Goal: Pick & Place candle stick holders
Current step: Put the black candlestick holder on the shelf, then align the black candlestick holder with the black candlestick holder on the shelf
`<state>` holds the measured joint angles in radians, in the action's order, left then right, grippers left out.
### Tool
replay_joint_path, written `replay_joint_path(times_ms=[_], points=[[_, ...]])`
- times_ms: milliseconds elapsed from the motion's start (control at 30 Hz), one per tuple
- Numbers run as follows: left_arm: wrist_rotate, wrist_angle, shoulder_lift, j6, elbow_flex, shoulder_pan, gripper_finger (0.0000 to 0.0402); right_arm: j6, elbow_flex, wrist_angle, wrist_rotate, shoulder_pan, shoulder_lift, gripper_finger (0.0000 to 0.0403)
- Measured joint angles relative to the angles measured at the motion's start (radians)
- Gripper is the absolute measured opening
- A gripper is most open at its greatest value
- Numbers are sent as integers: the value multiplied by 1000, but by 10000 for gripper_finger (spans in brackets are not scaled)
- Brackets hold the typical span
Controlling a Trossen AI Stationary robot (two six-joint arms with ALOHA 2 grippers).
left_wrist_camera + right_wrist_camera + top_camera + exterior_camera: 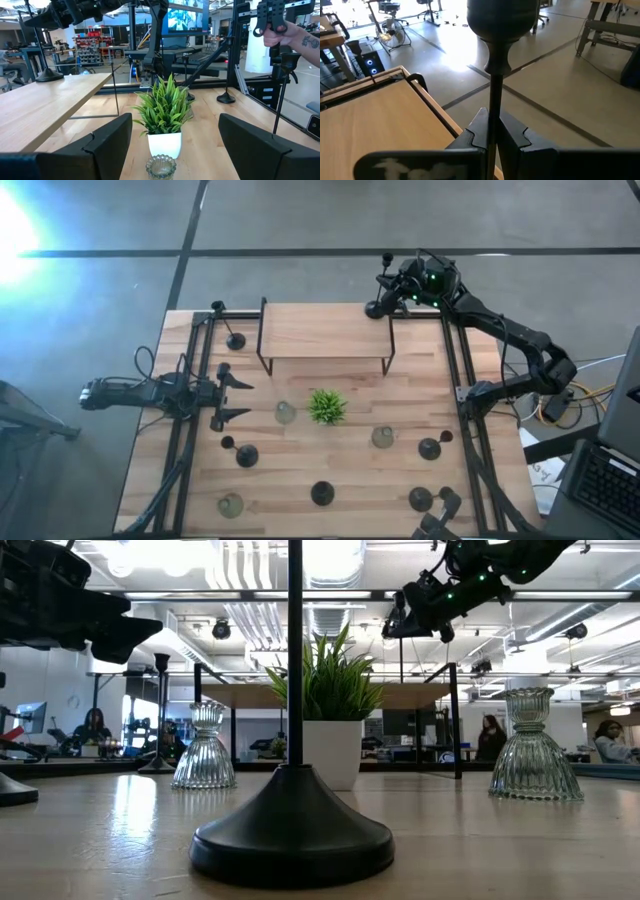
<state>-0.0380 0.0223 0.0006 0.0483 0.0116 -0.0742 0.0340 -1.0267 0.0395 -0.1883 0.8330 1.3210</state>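
My right gripper (492, 127) is shut on a black candle stick holder (376, 305) at the far right corner of the wooden shelf (325, 330). The holder's cup (502, 17) stands above the fingers. My left gripper (240, 398) waits open at the table's left, pointing level toward the green plant (162, 107). Other black holders (246, 456) (322, 493) (430, 448) and glass ones (286, 412) (383, 437) stand on their bases on the table. My right gripper pinches the holder's thin stem (493, 107) between its two fingers, a little below the cup. The fingers reach in roughly level from the table's far right and lie across the stem. The holder is upright, its round base (48, 76) at the shelf's top; whether it touches, I cannot tell.
A black holder (292, 840) stands close to the low camera, with two glass ones (205, 750) (533, 750) behind it. Dark frame rails (195, 380) (460, 380) run along both table sides. A person's hand (280, 27) shows at the table's near side.
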Motion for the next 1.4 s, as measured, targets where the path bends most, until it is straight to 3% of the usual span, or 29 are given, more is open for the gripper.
replay_joint_path(times_ms=[367, 800, 1133, 1400], points=[[0, 0, 0, 0, 0, 0, 300, 2, 0, -3, -8, -1, 1, 23], [0, 0, 0, 0, 0, -1, 300, -41, 0, -30, -3, -2, -46, 124], [0, 0, 0, 0, 0, 0, 300, -116, 0, -199, 7, -1, -159, 202], [0, 0, 0, 0, 0, 0, 300, -124, 0, -430, 0, -10, -310, 208]])
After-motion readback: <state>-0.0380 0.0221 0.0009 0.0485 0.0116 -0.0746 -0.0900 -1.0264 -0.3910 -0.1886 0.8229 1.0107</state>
